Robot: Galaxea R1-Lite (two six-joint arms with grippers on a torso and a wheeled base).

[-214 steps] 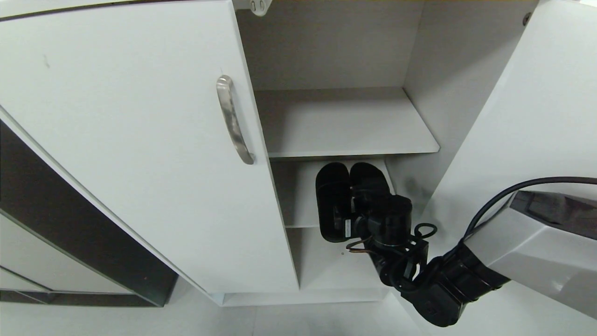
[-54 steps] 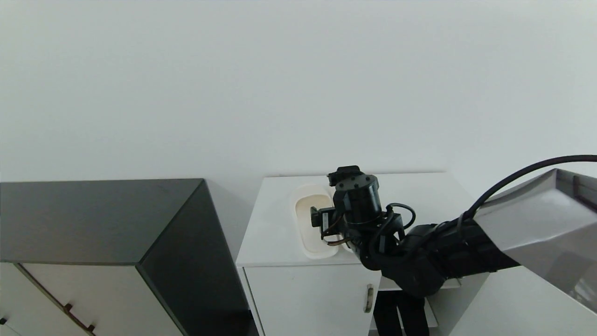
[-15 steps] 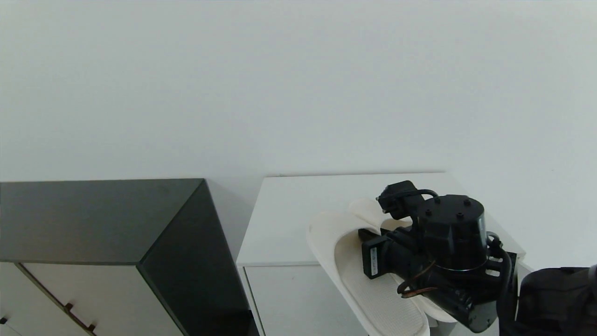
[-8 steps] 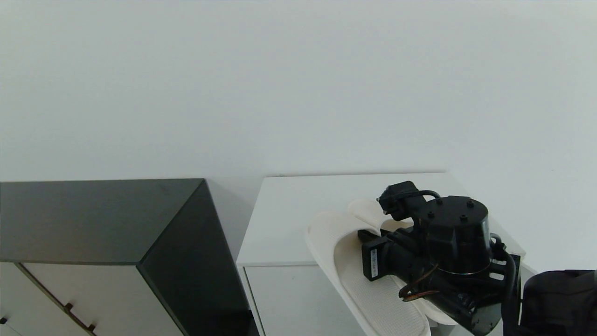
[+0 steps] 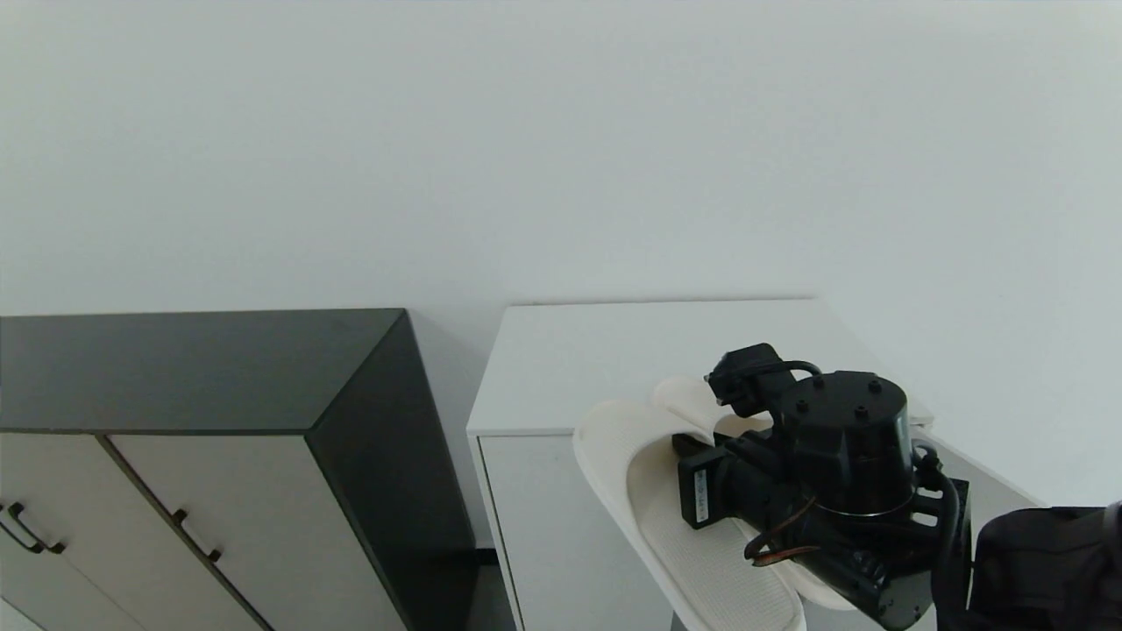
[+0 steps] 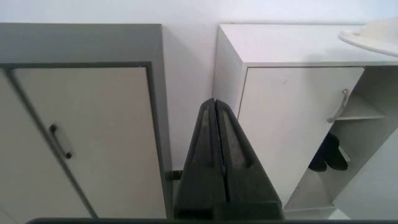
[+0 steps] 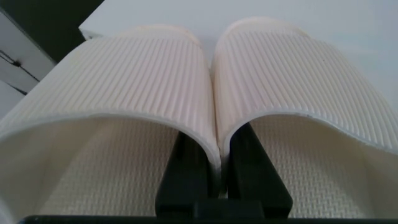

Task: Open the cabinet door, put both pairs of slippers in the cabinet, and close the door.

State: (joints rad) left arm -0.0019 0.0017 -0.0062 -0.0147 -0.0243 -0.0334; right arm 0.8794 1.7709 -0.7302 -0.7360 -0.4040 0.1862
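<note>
My right gripper (image 5: 701, 451) is shut on the pair of white slippers (image 5: 653, 491), held in the air in front of the white cabinet (image 5: 649, 350), toes pointing at its top. In the right wrist view the fingers (image 7: 186, 168) pinch the two inner strap edges of the white slippers (image 7: 149, 81) together. The left wrist view shows my left gripper (image 6: 216, 109) shut and holding nothing, low in front of the cabinets. Past it the white cabinet (image 6: 286, 99) stands open on its right side, with the black slippers (image 6: 329, 152) on a lower shelf.
A dark-topped cabinet (image 5: 193, 368) with pale handled doors stands close to the left of the white cabinet. The white cabinet's left door with a metal handle (image 6: 337, 106) is closed. A plain white wall (image 5: 561, 149) rises behind both.
Since 3.6 s ago my right gripper has lifted the white slippers off the cabinet top and drawn them toward me. In the last half second the head camera shifted; the grip is unchanged.
</note>
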